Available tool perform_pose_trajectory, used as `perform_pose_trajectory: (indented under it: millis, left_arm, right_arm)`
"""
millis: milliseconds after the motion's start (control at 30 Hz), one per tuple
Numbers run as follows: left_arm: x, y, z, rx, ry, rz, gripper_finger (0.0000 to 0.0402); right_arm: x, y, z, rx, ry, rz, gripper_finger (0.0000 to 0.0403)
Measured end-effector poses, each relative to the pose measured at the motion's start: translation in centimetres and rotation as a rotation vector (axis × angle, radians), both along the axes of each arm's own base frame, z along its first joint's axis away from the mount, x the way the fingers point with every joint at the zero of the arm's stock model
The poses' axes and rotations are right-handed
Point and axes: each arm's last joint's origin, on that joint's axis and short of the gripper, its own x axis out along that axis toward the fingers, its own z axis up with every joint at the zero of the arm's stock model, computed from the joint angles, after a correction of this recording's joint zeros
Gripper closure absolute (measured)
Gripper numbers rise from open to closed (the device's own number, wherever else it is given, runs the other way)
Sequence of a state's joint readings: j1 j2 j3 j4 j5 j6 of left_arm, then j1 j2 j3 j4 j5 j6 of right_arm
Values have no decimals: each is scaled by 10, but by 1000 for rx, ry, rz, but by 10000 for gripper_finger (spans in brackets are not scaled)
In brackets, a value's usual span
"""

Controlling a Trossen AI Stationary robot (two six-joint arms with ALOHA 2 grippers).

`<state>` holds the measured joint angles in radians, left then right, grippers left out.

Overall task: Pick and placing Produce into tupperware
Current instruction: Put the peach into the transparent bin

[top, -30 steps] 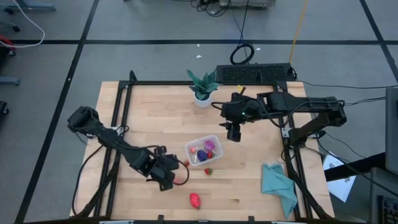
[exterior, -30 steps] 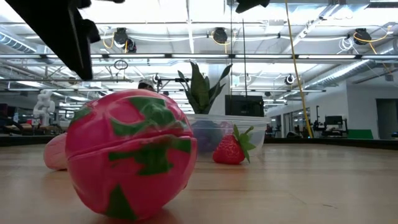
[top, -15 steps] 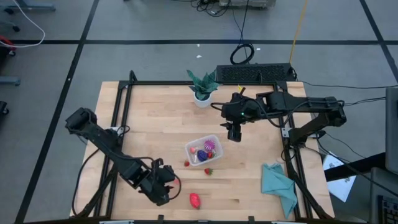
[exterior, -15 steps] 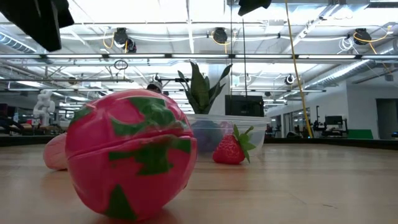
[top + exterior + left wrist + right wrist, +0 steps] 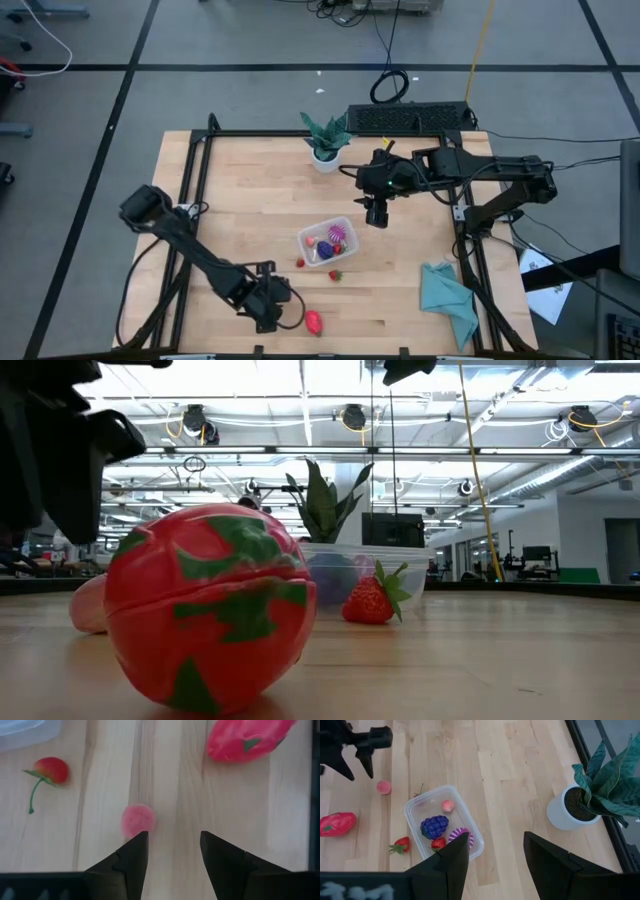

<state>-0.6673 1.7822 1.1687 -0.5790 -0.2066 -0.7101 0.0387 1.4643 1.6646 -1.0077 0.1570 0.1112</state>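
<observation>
The clear tupperware [image 5: 327, 241] [image 5: 443, 822] sits mid-table and holds a purple grape bunch [image 5: 434, 826], a purple striped fruit and small red and pink pieces. On the wood lie a large red-pink fruit [image 5: 314, 321] [image 5: 245, 739] [image 5: 205, 610], a strawberry [image 5: 335, 274] [image 5: 372, 600], a cherry [image 5: 50, 770] and a small pink ball [image 5: 138, 818] [image 5: 383, 787]. My left gripper [image 5: 275, 305] [image 5: 172, 840] is open near the table's near edge, just left of the large fruit, with the pink ball just ahead of one fingertip. My right gripper [image 5: 375, 212] [image 5: 495, 840] is open beside the tupperware's far right corner.
A green potted plant [image 5: 326, 140] stands at the far edge. A teal cloth [image 5: 447, 298] lies at the near right corner. A black frame [image 5: 190, 200] runs along the table's sides. Bare wood lies left of the tupperware.
My left gripper has moved toward the near edge, then toward the right, and is now close to the large red-pink fruit. The fruits and the tupperware have stayed where they were.
</observation>
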Motion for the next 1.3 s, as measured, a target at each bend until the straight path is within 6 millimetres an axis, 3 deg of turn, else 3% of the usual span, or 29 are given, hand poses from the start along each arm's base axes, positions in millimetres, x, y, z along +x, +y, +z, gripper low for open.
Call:
perform_pose_trajectory:
  millis: [700, 1300]
  left_arm:
    - [8, 10, -3, 103, -13, -105, 217]
    - [9, 14, -4, 79, 20, -101, 213]
  right_arm:
    - [0, 0, 0, 0, 0, 0, 222]
    - [0, 0, 0, 1, 0, 0, 222]
